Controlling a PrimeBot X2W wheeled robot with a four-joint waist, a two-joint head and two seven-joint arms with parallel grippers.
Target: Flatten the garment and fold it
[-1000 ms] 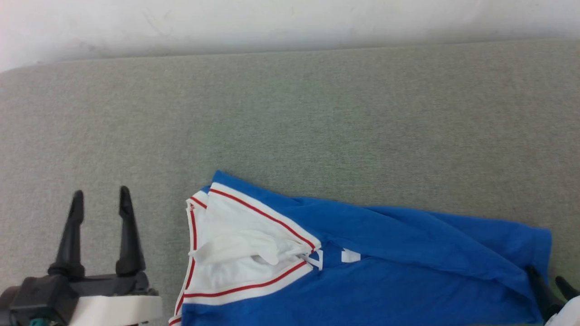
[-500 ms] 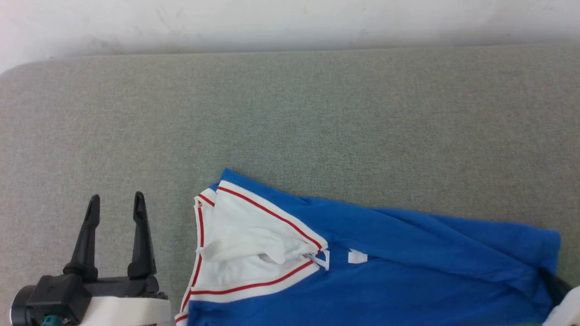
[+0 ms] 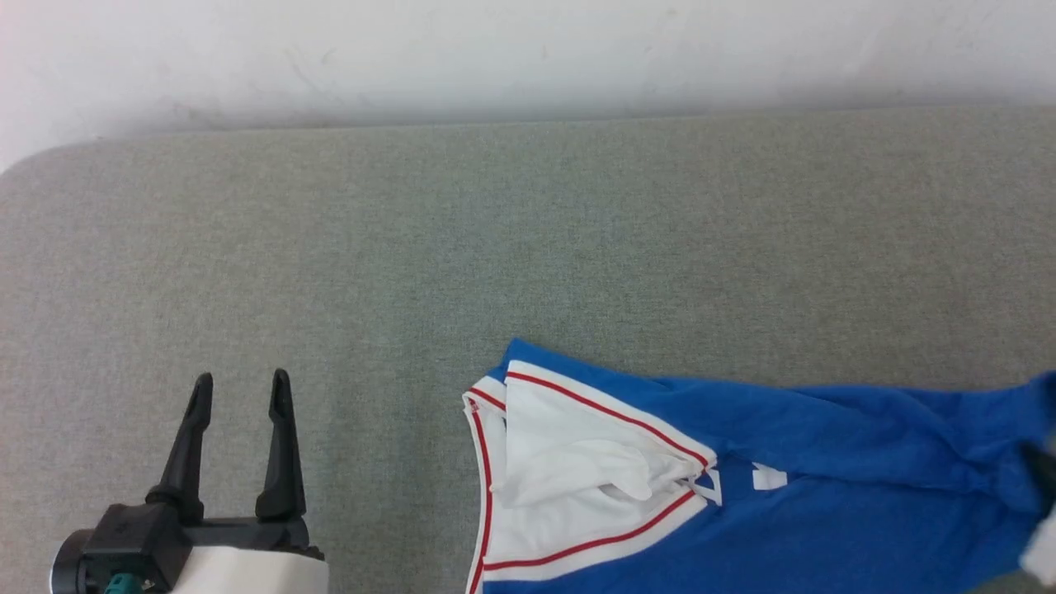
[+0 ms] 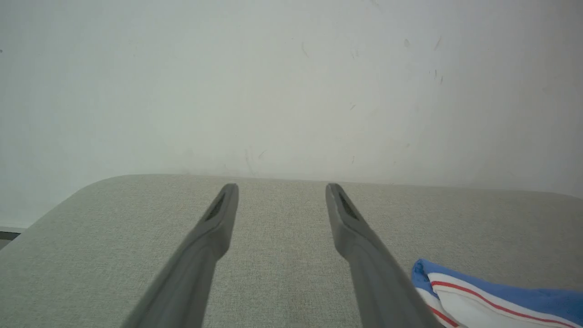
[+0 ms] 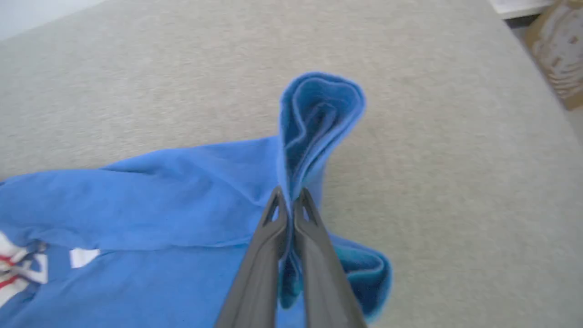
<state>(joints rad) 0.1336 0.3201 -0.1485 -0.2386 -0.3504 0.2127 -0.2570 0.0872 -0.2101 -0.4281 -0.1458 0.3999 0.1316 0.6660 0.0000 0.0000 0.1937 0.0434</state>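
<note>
Grey woven fabric covers the work surface (image 3: 528, 247), which runs from the near edge of the head view back to a pale wall (image 3: 528, 49).

Nearest to me, at the lower left, I see the left gripper (image 3: 241, 379) over the grey fabric. Its two dark fingers are spread apart and released. The left wrist camera confirms the gap: both fingers (image 4: 210, 237) point toward the wall with only grey fabric visible between them.

To the right of that gripper, and apart from it, lies the garment (image 3: 784, 528). It is a bright blue shirt on the near right part of the surface, and the bottom edge of the head view cuts off its lower portion. Its white sleeve (image 3: 569, 516), edged in red-and-white trim, forms the left end and is bunched and creased. Small white lettering marks (image 3: 767, 477) sit just right of the sleeve. The blue body runs rightward in long wrinkles.

At the garment's right end, the right gripper (image 5: 289, 195) is clenched on the blue cloth. In the right wrist view I see the fingers pressed together, and a folded loop of fabric stands up past the tips.

Beyond the garment, the surface extends to a rounded far-left corner. Farthest back, the wall is white and lightly scuffed.
</note>
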